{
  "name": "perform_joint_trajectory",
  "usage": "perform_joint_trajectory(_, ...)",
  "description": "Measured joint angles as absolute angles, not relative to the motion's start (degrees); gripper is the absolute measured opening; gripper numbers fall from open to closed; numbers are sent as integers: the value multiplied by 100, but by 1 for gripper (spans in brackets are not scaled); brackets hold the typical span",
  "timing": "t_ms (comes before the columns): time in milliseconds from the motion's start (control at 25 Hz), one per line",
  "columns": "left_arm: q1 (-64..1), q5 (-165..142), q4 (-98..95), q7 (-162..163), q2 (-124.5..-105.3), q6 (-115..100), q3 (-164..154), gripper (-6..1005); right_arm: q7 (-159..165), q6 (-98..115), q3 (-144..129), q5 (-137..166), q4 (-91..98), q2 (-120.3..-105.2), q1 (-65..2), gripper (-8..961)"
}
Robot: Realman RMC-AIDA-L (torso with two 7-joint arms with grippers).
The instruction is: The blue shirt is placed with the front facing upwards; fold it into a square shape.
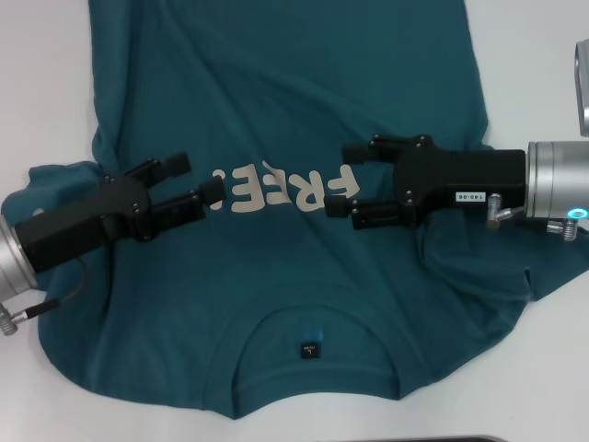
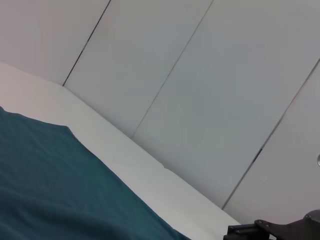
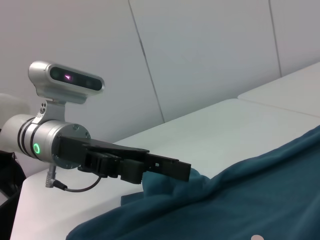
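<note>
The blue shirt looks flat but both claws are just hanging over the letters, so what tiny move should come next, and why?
Probably both grippers should spread outward toward the sleeves. The blue shirt lies front up, unfolded, and the left gripper and right gripper hover open over the chest lettering, holding nothing. A fold likely starts from a side edge, not the middle.
</note>
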State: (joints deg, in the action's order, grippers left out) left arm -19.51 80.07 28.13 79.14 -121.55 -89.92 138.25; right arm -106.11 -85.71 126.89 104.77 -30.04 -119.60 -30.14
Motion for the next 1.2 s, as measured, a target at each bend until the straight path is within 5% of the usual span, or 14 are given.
perform_joint_trajectory(600,-1940,8007,2812,8034,-12129,-8987,13863,931,-10588,-8551,12667,10467,-3022,-11969,-3014,915)
perform_joint_trajectory(1200,-1523,8007,2860,9040,-11396,-8527,14239,929,-10478,-8367,12684,10430,-3040,-11969,-3038,914)
